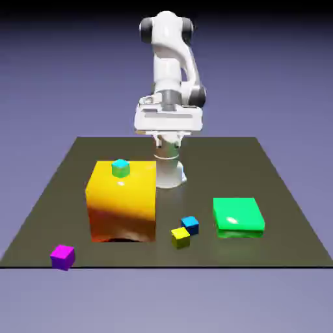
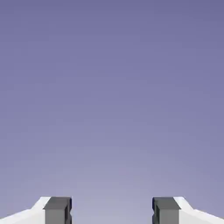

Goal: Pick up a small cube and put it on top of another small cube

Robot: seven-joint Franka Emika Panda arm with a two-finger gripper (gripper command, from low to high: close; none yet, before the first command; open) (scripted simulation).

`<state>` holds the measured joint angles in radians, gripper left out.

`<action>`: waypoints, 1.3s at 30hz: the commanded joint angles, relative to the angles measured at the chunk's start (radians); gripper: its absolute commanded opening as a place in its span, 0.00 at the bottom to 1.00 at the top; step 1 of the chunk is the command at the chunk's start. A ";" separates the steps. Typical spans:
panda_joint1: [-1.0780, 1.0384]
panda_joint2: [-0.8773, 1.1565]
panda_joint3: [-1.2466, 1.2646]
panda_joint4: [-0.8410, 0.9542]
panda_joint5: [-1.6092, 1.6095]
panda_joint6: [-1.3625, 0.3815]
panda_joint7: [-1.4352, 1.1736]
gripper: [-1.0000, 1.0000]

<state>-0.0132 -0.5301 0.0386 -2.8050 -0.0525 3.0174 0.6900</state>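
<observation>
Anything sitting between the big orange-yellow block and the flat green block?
Yes: the dark-blue cube and yellow cube, close together, shown in the exterior view.

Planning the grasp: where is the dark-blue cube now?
In the exterior view, the dark-blue cube sits on the table, touching the yellow cube, between the orange block and green block.

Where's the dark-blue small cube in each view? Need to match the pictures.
Exterior view: the dark-blue cube sits low, right of centre, beside the yellow cube, left of the green block.
Hand view: not in it; only backdrop and the open gripper.
Shared landmark: the blue-violet backdrop.
</observation>
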 commanded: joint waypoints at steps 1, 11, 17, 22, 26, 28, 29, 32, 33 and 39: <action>-0.021 0.033 0.032 0.004 -0.044 -0.016 -0.042 0.50; -0.230 0.364 0.352 0.046 -0.478 -0.179 -0.465 0.50; -0.356 0.563 0.544 0.070 -0.739 -0.276 -0.719 0.50; -0.394 0.661 0.596 0.091 -0.877 -0.312 -0.779 0.50; -0.364 0.768 0.529 0.138 -1.051 -0.317 -0.649 0.50; -0.348 0.822 0.495 0.162 -1.138 -0.319 -0.585 0.50; -0.341 0.849 0.478 0.174 -1.181 -0.320 -0.553 0.50; -0.322 0.916 0.436 0.203 -1.290 -0.322 -0.472 0.50; -0.322 0.916 0.436 0.203 -1.290 -0.322 -0.472 0.00; -0.360 0.782 0.520 0.144 -1.073 -0.317 -0.633 0.00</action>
<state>-0.3729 0.2521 0.5586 -2.6607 -1.1256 2.6996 0.0571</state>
